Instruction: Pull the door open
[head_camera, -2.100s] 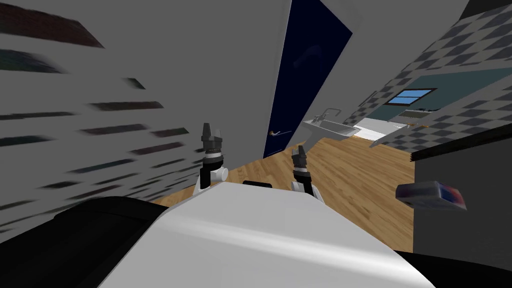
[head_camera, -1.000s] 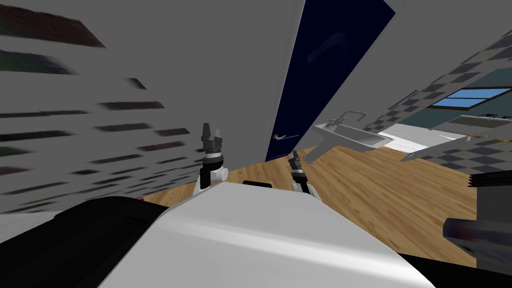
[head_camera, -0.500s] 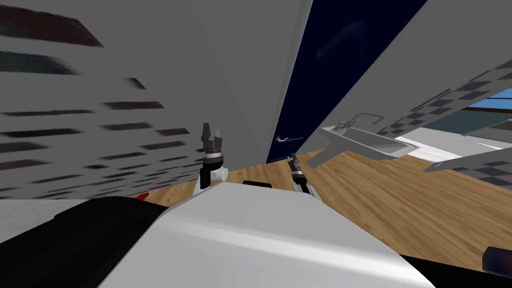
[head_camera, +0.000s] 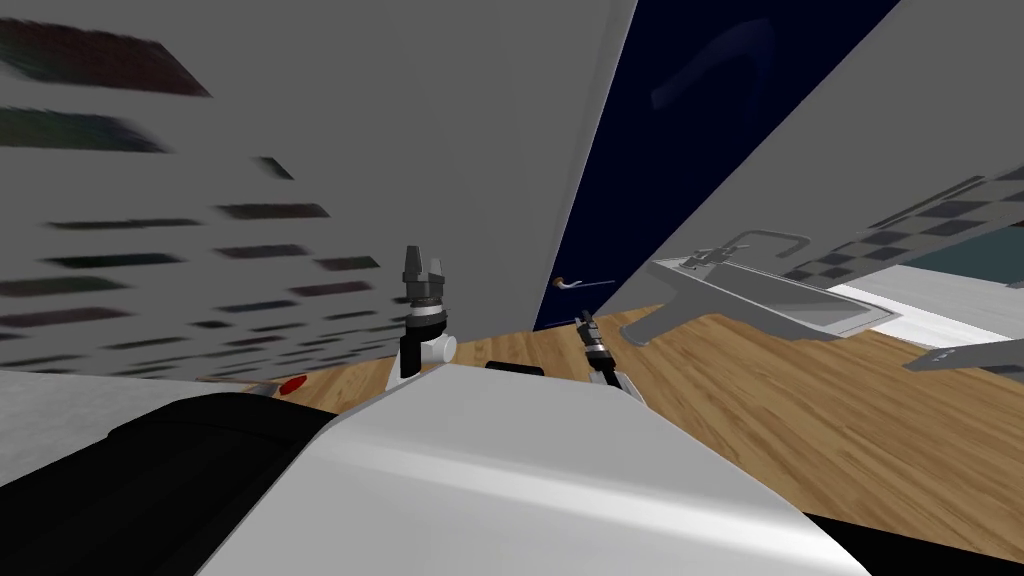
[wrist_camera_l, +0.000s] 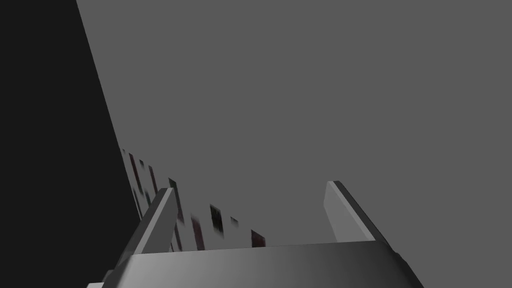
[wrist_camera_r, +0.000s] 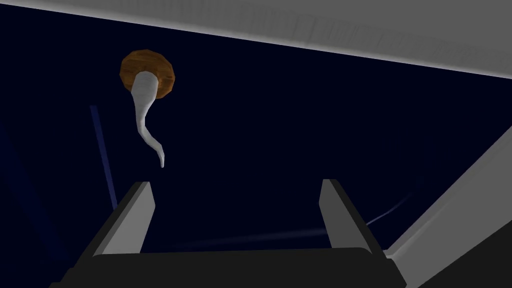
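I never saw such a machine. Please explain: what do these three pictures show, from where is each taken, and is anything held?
This is a simulated two-armed house robot. The wide picture comes from its head camera; the other two from cameras on its hands. The right gripper, open and empty, points at a dark blue door with a pale curved lever handle on a round brown plate, not yet touched. The left gripper, also open and empty, is raised on the robot's left. A grey sink is right of the door.

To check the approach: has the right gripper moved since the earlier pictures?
Yes. In the head view the right gripper has drawn closer to the door handle on the dark blue door, not yet touching it.
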